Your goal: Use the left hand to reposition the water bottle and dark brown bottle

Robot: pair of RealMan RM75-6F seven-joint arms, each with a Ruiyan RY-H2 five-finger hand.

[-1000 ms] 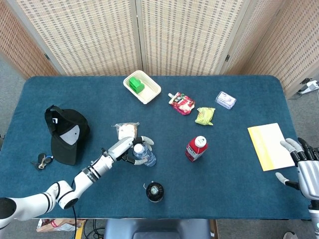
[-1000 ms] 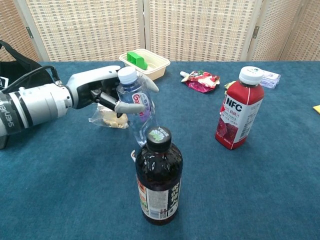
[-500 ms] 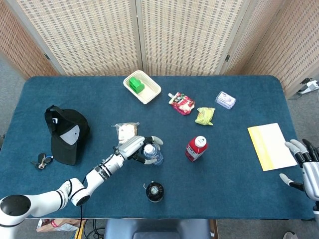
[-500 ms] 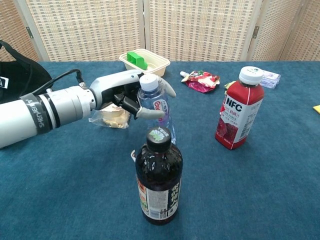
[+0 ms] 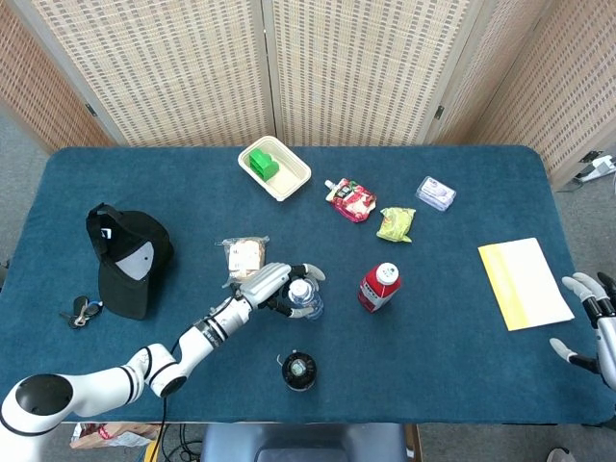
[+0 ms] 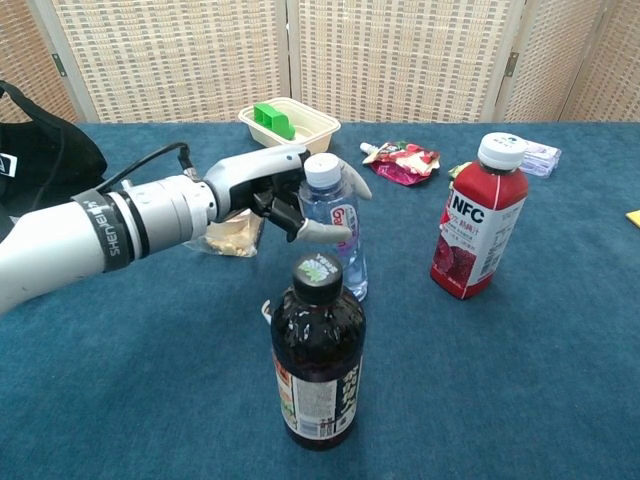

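I have the left robot hand wrapped around the clear plastic water bottle with a white cap, fingers curled round its upper body just under the cap. The bottle stands upright near the middle of the blue cloth-covered worktop; I cannot tell whether its base touches the cloth. It looks clear right through, and I cannot make out a liquid level.

The dark brown glass bottle with a black cap stands upright nearer to me, just in front of the water bottle, dark from shoulder to base, untouched. To the right stands a red juice bottle with a white cap.

On the far side sits a cream rectangular tray holding a green block at its left end. Just left of my hand lies a clear bag of pale food.

The right robot hand is at the near right edge of the worktop, fingers spread, holding nothing.
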